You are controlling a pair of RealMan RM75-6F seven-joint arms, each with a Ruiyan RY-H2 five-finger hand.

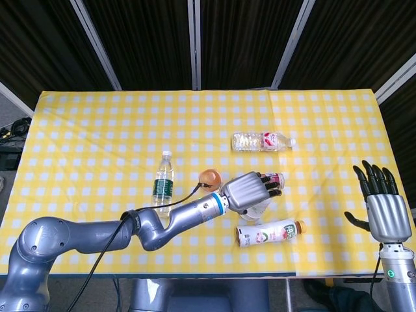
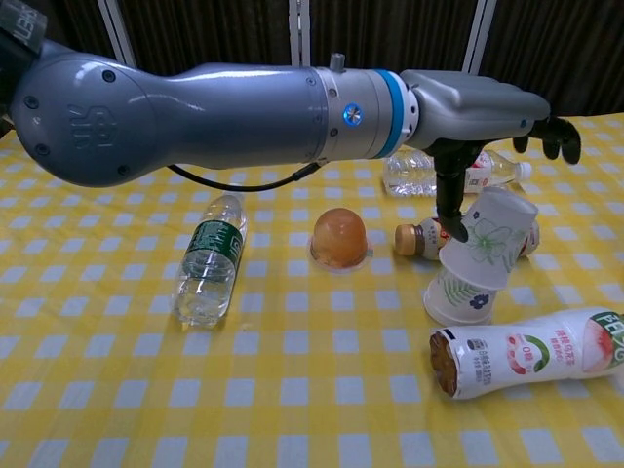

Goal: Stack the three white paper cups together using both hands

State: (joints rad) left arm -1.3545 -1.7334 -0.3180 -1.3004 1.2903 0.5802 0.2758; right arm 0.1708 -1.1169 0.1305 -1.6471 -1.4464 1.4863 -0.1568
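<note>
The left hand (image 2: pixel 478 102) reached across the desk (image 1: pixel 97 123) and hovered over the stacked paper cups (image 2: pixel 478 258). Its fingers (image 2: pixel 551 132) were spread wide and extended, gripping nothing, while the thumb hung down alongside the upper cup (image 2: pixel 492 239), at or very near its wall; contact could not be confirmed. The upper cup sat tilted over the upturned base of the lower cup (image 2: pixel 456 292), leaning away from the hand, and both bore a leaf print. Only two cup bodies could be made out in the chest view; whether a third was nested inside could not be told. In the head view the cups (image 1: pixel 255 209) were mostly hidden beneath the left hand (image 1: pixel 250 192).

Taking the cup stack as the landmark: an orange jelly cup (image 2: pixel 339 239) stood just beside it on the side nearer the left arm, and a green-labelled water bottle (image 2: pixel 210 258) lay further out that way. A red-labelled bottle (image 2: pixel 429 236) lay directly behind the stack, partly covered by it. A clear bottle (image 2: pixel 429 174) with a red and white label lay further behind. A peach-drink bottle (image 2: pixel 526 351) lay on its side just in front of the stack.

The right hand (image 1: pixel 383 208) was held well apart from the stack, near the desk's edge, level with fingers (image 1: pixel 375 179) splayed and empty.
</note>
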